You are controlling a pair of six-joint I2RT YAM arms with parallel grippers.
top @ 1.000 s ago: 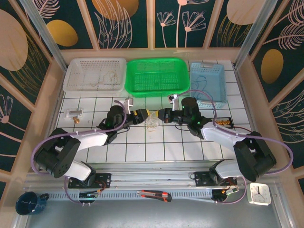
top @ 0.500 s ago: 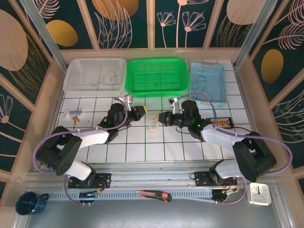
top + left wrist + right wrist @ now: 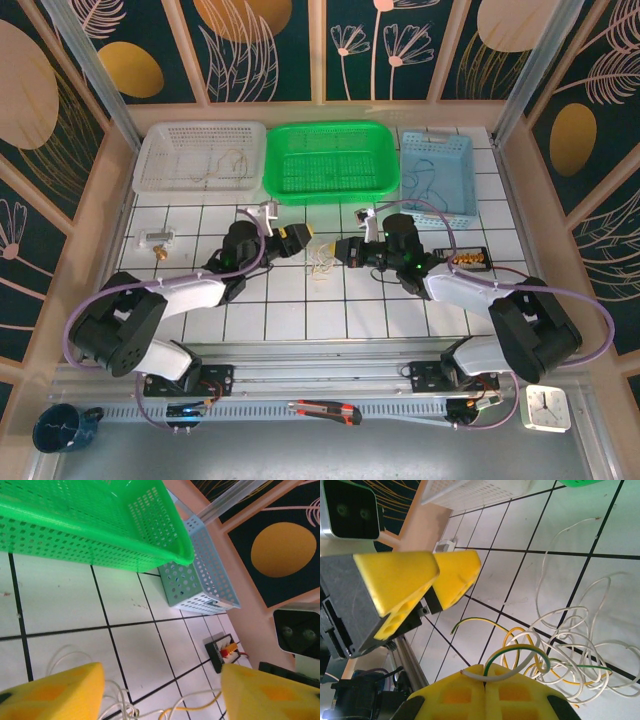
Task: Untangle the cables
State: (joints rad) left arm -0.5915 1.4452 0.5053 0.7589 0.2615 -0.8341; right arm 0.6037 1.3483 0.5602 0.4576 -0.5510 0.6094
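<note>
The cables [image 3: 320,262] form a small loose clump of white, yellow and green-striped cords on the tiled table between the two arms. My right gripper [image 3: 342,250] sits just right of the clump. In the right wrist view its yellow fingers [image 3: 485,672] are shut on a green-and-yellow cable [image 3: 520,654], which loops up out of the seam, while the tangle [image 3: 570,645] lies beyond. My left gripper [image 3: 303,237] hovers just left of the clump. Its yellow pads [image 3: 55,695] stand wide open, nothing between them, with cable strands [image 3: 125,707] below.
Three baskets line the back: white [image 3: 200,157], green [image 3: 330,160] and blue [image 3: 437,170], the white and blue ones holding thin cords. A black connector block [image 3: 470,258] lies right of the right gripper and a small clear part [image 3: 157,240] at far left.
The left gripper shut at the clump, then opened and drew back left and slightly up. The right gripper stayed shut and barely moved, still holding its cable.
</note>
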